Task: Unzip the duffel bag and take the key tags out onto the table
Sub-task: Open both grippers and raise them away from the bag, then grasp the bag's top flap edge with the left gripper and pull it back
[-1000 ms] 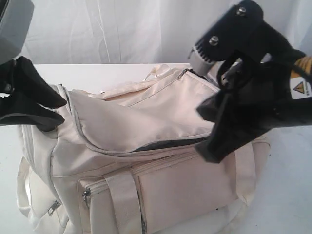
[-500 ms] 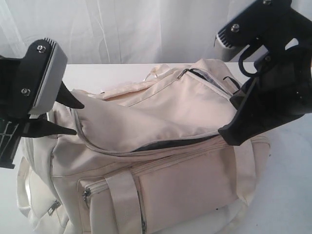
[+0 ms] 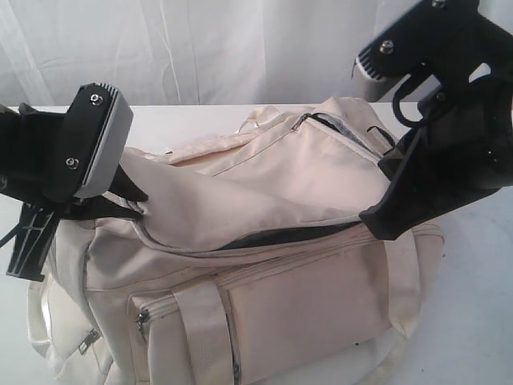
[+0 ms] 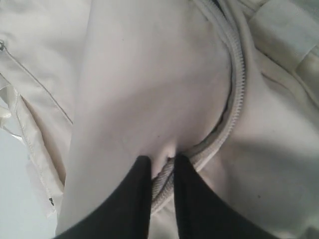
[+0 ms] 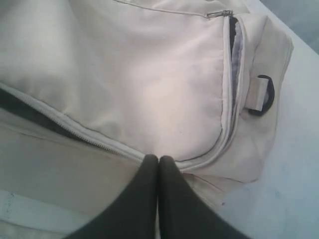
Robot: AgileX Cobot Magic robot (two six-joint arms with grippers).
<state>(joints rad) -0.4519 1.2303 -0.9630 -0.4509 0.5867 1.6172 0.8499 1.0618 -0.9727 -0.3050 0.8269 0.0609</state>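
Left fingers (image 4: 130, 199) are closing on the zipper (image 4: 240, 84) edge of the duffel bag (image 3: 304, 301); right fingers (image 5: 142, 194) sit together, tips against that zipper

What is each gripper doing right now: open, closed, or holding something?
Left gripper: closing on the duffel bag at its zipper edge.
Right gripper: closed, tips against the bag; nothing visibly held.

duffel bag (image 3: 280, 184) on table (image 3: 473, 321) | left gripper (image 3: 139, 204) at bag's left end | right gripper (image 3: 375, 224) at its right end
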